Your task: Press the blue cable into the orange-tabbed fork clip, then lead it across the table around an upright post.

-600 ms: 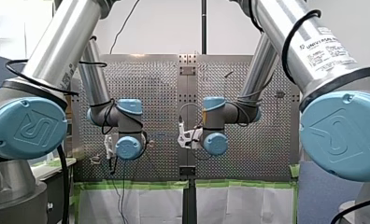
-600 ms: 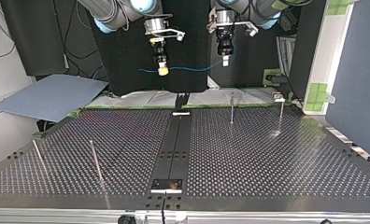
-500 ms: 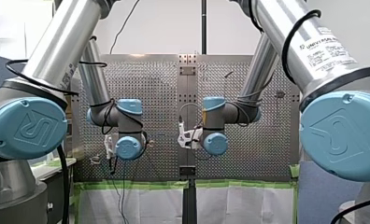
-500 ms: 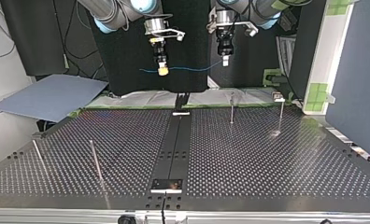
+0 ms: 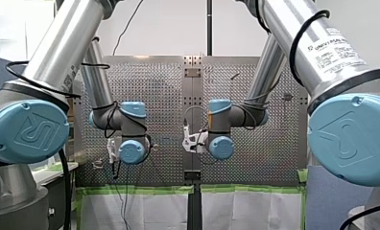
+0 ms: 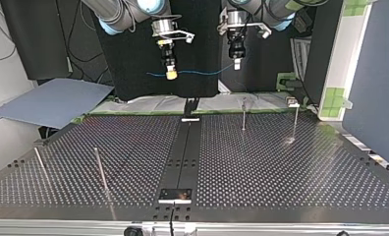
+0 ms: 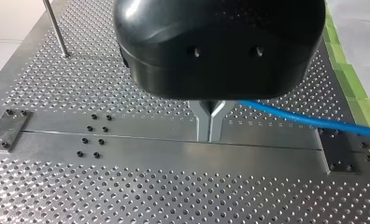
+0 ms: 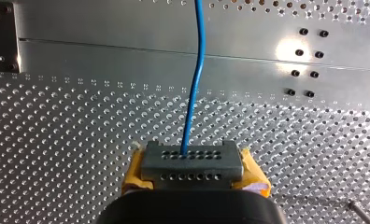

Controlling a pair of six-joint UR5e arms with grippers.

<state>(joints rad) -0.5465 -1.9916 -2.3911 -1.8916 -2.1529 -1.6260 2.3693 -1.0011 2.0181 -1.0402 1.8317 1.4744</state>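
While my left gripper (image 7: pixel 210 134) pinches the blue cable (image 7: pixel 304 119) in fully closed metal fingers (image 7: pixel 202 122), my right gripper (image 8: pixel 192 163) clamps it between yellow pads (image 8: pixel 136 171). The cable spans between them.

Perforated metal table (image 6: pixel 281 167), smooth centre strip (image 6: pixel 184 152) with a small screwed plate (image 6: pixel 175 194) at its near end in the top view; four thin posts on the table: left post (image 6: pixel 100 169), outer-left post (image 6: pixel 39 163), far post (image 6: pixel 243 115), far-right post (image 6: pixel 295 123).
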